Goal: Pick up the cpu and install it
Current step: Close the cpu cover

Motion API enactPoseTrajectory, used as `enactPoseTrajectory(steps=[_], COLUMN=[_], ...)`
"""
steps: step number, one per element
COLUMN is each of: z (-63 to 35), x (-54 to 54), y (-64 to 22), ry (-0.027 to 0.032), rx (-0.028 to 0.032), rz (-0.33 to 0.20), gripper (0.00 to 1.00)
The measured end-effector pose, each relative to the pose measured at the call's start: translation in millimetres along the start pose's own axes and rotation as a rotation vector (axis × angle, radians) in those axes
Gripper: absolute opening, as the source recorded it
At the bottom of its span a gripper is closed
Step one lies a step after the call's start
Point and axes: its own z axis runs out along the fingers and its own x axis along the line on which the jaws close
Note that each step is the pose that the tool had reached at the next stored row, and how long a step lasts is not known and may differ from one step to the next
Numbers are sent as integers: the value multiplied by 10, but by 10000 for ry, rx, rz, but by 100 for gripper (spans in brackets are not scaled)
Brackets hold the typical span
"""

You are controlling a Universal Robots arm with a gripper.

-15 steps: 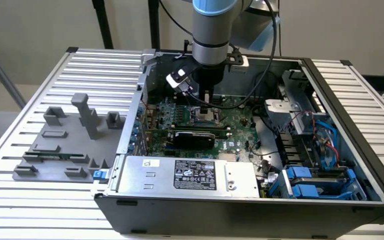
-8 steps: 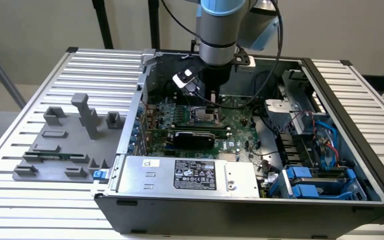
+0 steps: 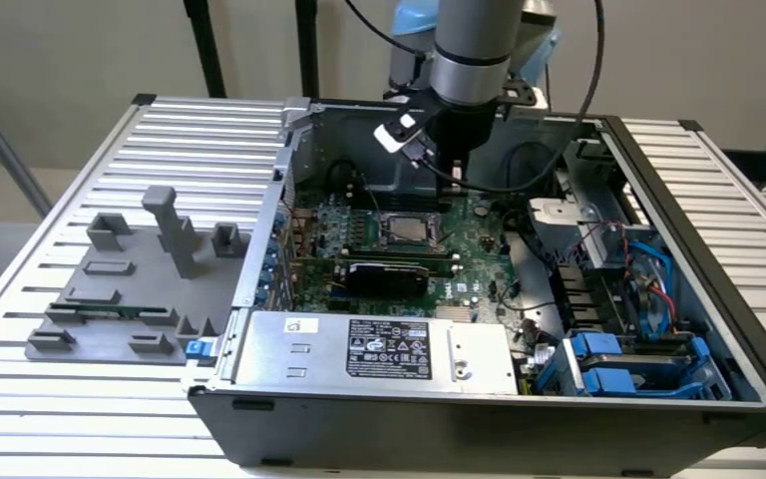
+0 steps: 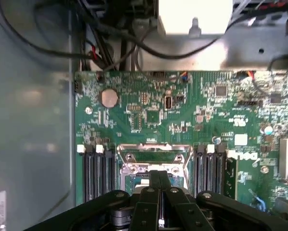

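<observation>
Cpu [image 3: 407,228] is lying flat in the socket [image 3: 378,232] near the middle of the motherboard [image 3: 470,284], its pale metal top facing up, inside the open case [image 3: 490,429]. In the exterior view the arm [image 3: 474,40] is reaching down from above into the back part of the case, and the gripper [image 3: 450,178] is hanging just above the board, a little behind the socket and toward the exterior view's right of it. It is not touching the cpu.

In the wrist view the gripper [image 4: 159,179] is showing its two black fingers [image 4: 153,185] pressed together with no gap and nothing between them. They are pointing at the socket [image 4: 153,158], whose bright metal frame is lying directly beyond the fingertips, and they are covering most of the socket's opening, so the chip itself cannot be made out there. Memory slots [image 4: 98,175] are running along both sides of the socket, and a coin cell [image 4: 109,98] is sitting further out on the green board [image 4: 149,115].

A power supply [image 3: 370,349] is lying at the front of the case, in front of the motherboard. A black cable [image 3: 543,170] is looping from the arm down beside the gripper. On the exterior view's left a grey fixture [image 3: 117,299] is resting on the slatted table [image 3: 37,419], well apart from the gripper.
</observation>
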Motion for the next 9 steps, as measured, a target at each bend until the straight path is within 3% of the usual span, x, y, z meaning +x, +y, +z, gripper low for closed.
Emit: enactPoseTrajectory(steps=[6,9], z=[-252,-258], x=[3,2], y=[250,383], ry=[6,11], rx=[55,66], rz=[0,-3], gripper=[11,11])
